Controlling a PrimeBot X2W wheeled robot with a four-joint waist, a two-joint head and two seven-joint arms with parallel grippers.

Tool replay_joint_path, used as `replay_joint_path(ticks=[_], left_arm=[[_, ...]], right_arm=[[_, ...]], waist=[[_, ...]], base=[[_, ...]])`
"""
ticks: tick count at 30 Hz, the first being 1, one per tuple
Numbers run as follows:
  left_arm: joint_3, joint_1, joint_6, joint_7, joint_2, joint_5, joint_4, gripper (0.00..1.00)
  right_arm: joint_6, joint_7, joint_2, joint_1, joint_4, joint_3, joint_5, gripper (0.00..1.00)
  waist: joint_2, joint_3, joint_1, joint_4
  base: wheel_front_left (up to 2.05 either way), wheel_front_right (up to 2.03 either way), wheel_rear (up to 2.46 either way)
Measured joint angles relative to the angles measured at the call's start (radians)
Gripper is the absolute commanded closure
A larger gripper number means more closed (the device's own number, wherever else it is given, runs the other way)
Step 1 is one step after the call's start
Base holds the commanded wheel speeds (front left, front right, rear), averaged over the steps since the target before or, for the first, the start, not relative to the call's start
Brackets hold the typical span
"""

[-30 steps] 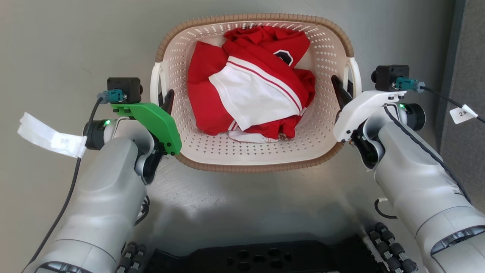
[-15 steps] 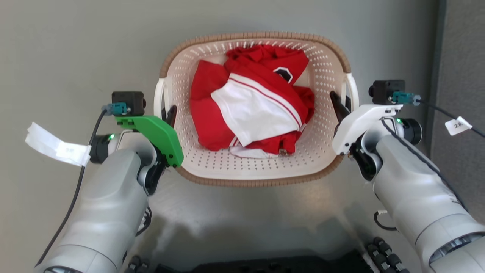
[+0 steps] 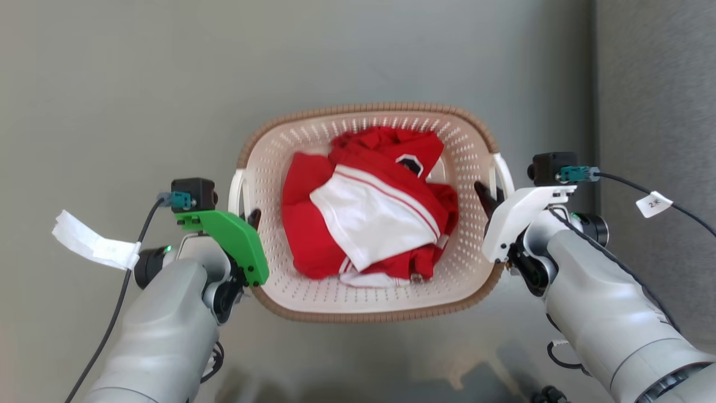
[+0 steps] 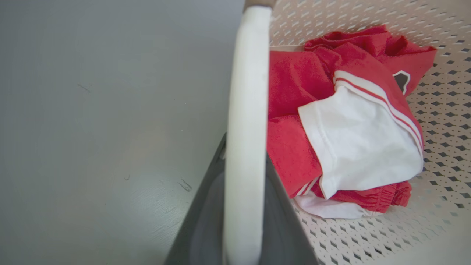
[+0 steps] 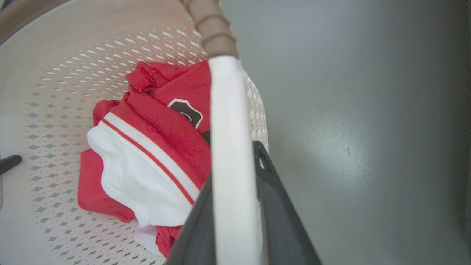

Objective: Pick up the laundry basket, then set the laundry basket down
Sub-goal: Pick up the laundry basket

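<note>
The laundry basket [image 3: 363, 107] is cream perforated plastic with a brown woven-look rim, and it holds red and white clothes [image 3: 369, 212]. My left gripper [image 3: 250, 217] is shut on the basket's white left handle [image 3: 237, 193]. In the left wrist view that handle [image 4: 245, 92] runs between the dark fingers [image 4: 206, 209] of the left gripper [image 4: 245, 147]. My right gripper [image 3: 484, 197] is shut on the white right handle [image 3: 502, 170]. The right wrist view shows this handle [image 5: 226, 110] clamped in the right gripper [image 5: 232, 162].
A smooth grey floor [image 3: 140, 84] lies all around the basket. A darker grey textured panel [image 3: 654, 101] runs down the right side. A white tape tag [image 3: 95, 243] hangs from the left wrist cable, and a small label [image 3: 654, 204] from the right one.
The head camera has moved. The basket and both grippers now sit lower and look smaller, and the dark robot base at the bottom edge is gone. Both grips on the handles are unchanged.
</note>
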Motion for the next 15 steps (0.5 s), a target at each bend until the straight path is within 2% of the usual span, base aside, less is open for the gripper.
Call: replay_joint_path(ticks=[15], left_arm=[[-0.033,0.074,0.000,0.102,0.001,-0.082,0.029,1.00]], right_arm=[[-0.009,0.135,-0.002,0.052,0.000,0.093,0.098,1.00]], waist=[[0.0000,-0.213,-0.0001,-0.034]], base=[[0.00,0.00,0.00]])
